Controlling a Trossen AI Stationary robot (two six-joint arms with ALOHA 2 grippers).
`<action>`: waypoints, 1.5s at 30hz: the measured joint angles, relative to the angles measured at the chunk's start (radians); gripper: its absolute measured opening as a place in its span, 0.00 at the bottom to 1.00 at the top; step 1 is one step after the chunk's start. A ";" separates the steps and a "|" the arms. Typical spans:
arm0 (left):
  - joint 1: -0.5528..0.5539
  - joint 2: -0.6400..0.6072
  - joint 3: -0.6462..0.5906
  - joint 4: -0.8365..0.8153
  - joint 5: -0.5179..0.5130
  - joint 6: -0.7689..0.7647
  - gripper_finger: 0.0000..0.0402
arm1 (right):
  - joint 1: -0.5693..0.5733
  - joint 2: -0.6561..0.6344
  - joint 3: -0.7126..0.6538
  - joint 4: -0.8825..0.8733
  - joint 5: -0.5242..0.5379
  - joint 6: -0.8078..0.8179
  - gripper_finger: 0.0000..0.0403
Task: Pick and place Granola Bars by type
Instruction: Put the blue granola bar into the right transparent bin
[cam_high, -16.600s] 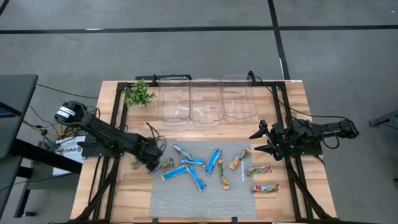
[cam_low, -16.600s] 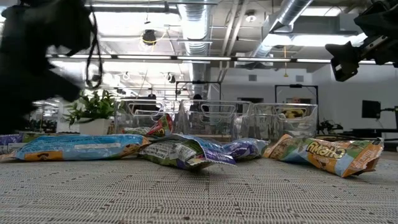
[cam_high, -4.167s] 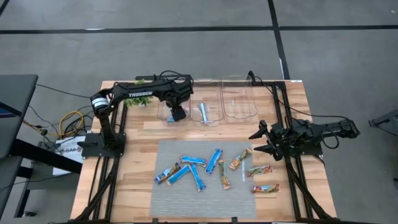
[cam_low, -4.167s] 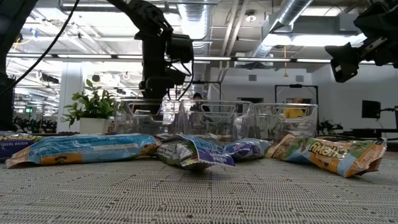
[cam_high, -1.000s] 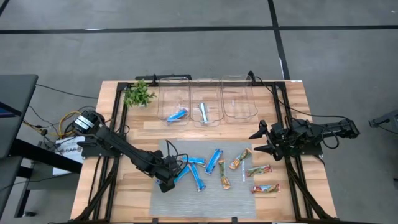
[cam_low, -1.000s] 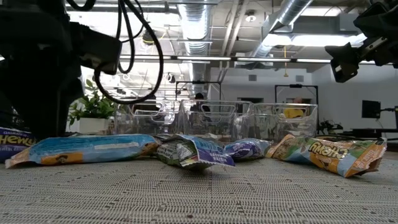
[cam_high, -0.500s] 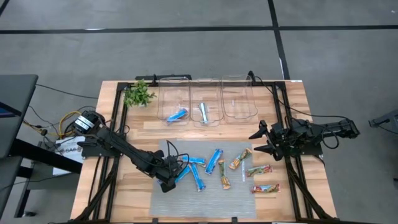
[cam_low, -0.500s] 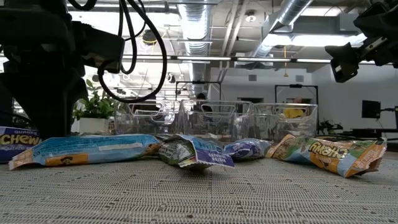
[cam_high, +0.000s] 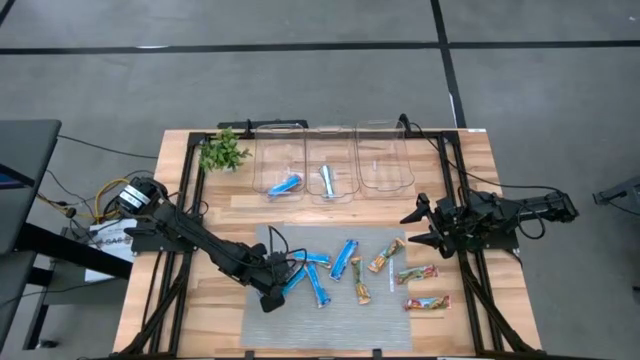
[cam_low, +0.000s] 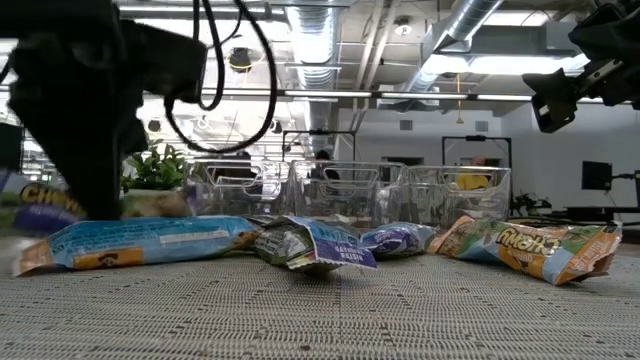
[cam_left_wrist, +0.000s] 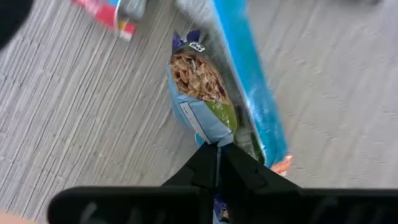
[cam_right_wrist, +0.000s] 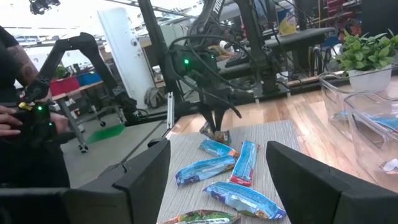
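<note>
left gripper down at the left part of the grey mat, fingers pinched fully together across the middle of a blue bar, wrapper showing on both sides of the tips. a longer bright blue bar lying right alongside, touching or nearly so. grip across the body of the bar, so unlikely to slip free on the lift, but may drag the neighbour along if the foil overlaps. further right on the mat, remaining bars scattered: more blue ones near the middle, tan ones toward the right, two more at the right edge off the mat. behind the mat, three clear bins in a row: a blue bar in the left one, another bar in the middle one, the right one apparently bare. risk of dropping into the wrong bin if wrapper type misread. far right, right gripper parked beside the table's edge, jaws spread wide, holding nothing.
</note>
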 joint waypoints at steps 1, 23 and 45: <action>0.001 -0.008 0.005 0.003 -0.007 0.009 0.03 | 0.000 0.000 0.000 0.000 0.000 0.000 0.65; 0.087 -0.257 0.025 0.544 -0.095 0.246 0.03 | 0.000 0.000 0.000 0.000 0.000 0.000 0.65; 0.631 -0.245 0.024 0.763 0.003 0.346 0.03 | 0.000 0.000 0.000 0.000 0.000 0.000 0.65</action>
